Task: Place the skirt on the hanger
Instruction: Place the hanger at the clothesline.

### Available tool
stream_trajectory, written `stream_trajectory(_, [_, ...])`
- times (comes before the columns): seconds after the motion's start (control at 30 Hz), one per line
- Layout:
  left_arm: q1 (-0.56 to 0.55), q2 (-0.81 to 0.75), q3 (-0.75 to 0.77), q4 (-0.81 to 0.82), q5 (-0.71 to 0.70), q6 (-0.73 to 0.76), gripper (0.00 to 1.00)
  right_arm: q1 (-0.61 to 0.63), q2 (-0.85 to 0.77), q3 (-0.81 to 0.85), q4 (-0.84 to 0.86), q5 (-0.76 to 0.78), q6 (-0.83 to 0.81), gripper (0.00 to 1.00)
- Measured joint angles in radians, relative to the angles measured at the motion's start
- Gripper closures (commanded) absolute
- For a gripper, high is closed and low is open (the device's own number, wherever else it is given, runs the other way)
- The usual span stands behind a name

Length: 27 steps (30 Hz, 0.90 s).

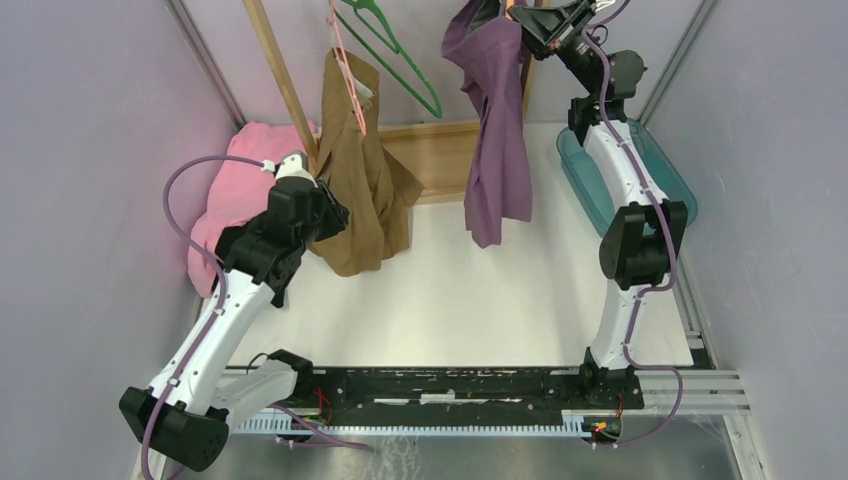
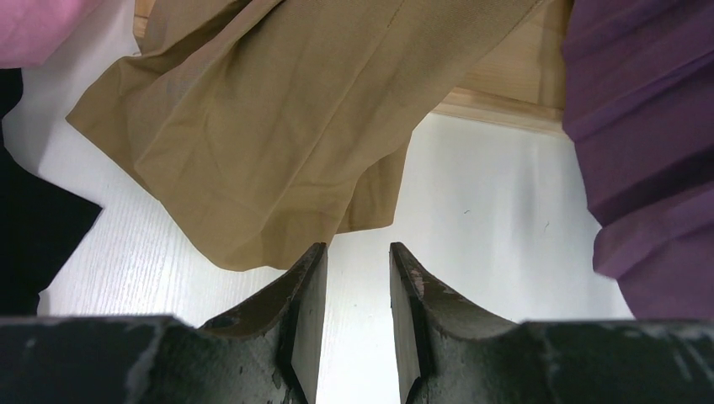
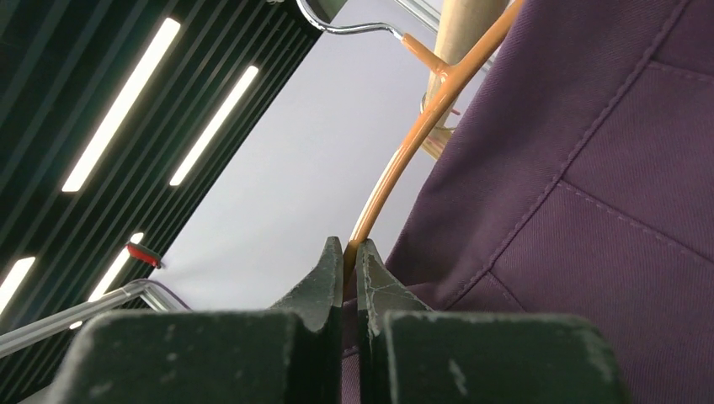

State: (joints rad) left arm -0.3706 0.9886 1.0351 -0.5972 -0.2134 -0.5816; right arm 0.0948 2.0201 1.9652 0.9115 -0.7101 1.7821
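pale walls (image 1: 90, 150) box in a white table (image 1: 480, 300), with a wooden rack (image 1: 440, 150) standing at the back. your purple skirt (image 1: 497, 130) hangs at the upper right, its hem clear of the table, and a tan skirt (image 1: 362, 190) hangs left of it with its hem draped onto the surface. a pink cloth (image 1: 240, 180) lies in the far left corner and a teal bin (image 1: 660, 170) sits along the right wall.

your right gripper (image 3: 347, 248) is raised to the top of the purple skirt. its fingers (image 3: 320, 278) are pinched almost together with purple cloth in the gap. only the right wrist view shows the orange hanger (image 3: 404, 151) running down to the tips, and you cannot tell whether its arm is gripped too.

your left gripper (image 2: 358, 257) sits well above the table with a narrow gap between its fingers (image 2: 307, 286), holding nothing; the tan hem lies just ahead without touching them.

the top view cuts off the green hanger (image 1: 400, 60) and the right fingertips at the frame edge
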Motion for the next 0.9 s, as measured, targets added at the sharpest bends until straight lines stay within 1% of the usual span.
stream_trajectory(0.23, [0.0,0.0,0.002,-0.003,-0.013,0.0,0.6,0.066,0.071,0.043,-0.026,0.035,-0.039,0.99])
stream_trajectory(0.6, [0.0,-0.001,0.006,-0.008,-0.022,0.001,0.6,0.111,0.213,0.227,-0.082,0.065,-0.094,0.99])
stream_trajectory(0.9, [0.0,-0.001,0.006,-0.008,-0.022,0.001,0.6,0.134,0.219,0.223,-0.086,0.064,-0.131,0.99])
